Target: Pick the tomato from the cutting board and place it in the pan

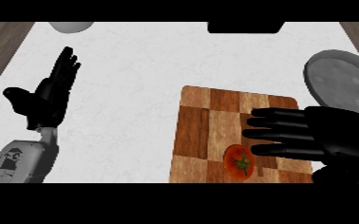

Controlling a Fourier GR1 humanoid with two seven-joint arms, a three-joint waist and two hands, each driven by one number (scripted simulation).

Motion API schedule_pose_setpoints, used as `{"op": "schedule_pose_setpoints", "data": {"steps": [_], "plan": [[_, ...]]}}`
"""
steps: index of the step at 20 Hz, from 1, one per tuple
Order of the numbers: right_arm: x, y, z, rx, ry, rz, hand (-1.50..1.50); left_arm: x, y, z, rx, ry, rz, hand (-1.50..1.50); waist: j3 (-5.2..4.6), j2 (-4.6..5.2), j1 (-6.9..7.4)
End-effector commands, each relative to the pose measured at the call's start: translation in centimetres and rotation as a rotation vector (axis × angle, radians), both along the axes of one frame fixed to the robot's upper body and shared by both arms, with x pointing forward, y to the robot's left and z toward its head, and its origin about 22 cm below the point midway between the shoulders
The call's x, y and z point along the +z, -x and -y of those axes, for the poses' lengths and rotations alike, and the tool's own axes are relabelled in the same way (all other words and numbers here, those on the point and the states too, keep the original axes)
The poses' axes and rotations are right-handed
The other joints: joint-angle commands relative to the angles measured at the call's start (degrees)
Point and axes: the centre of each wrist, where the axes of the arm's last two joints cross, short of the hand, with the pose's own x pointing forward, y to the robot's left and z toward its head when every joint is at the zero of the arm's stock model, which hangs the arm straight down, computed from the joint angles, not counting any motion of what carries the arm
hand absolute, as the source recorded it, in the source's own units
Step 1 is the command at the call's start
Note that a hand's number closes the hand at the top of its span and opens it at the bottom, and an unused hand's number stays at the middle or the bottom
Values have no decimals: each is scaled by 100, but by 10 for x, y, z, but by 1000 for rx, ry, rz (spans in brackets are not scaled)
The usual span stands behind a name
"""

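White marbled table (140, 76) fills most of the head view, with a strip of wood grain showing at the upper left and upper right corners. A checkered wooden cutting board (210, 118) lies at the lower right of centre, and the grey pan (335, 78) sits at the right edge of the frame, above and beyond the board's far corner.

The tomato (239, 163) rests on the board near its lower edge, a red oval with a green star-shaped stem facing up. The right hand (319, 135) comes in from the right edge and hovers over the board, its fingers (277, 134) straight, stacked side by side and pointing toward the left of the frame. The tomato lies just below the lowest finger, at its tip, not yet enclosed. I judge the hand must drop toward the bottom of the frame and curl round it. The pan is close behind this hand, so the carry looks short.

The left hand (52, 95) stands open at the left of the frame, fingers up, resting, well apart from the board.

A pale round object (70, 26) and a dark object (245, 27) sit at the top edge, too cropped to name.
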Motion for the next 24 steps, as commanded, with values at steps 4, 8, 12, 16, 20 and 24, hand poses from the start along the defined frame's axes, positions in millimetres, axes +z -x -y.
{"op": "schedule_pose_setpoints", "data": {"steps": [4, 8, 12, 16, 20, 24], "plan": [[-15, -10, -17, 99, 102, -46, -150, -5, -14, 15, 10, 5, -4, 0, 1, 8, -19], [-30, 4, -30, 118, 128, -11, -150, -14, 2, 18, -16, -3, 3, 0, 0, -4, -23], [-31, 3, -36, 100, 145, 12, -150, -16, 0, -8, 3, 7, 11, 0, -1, -1, -29], [-55, 13, -45, 73, 210, 84, -150, -13, 0, 0, 17, -22, 13, 0, 1, -4, -35], [-37, 19, -48, 14, 260, 165, -150, -7, 0, -1, -2, 1, -5, 0, 0, -11, -41], [-52, 23, -57, 33, 308, 201, -150, -17, -6, 1, 22, -8, -8, 0, 0, -4, -48]]}}
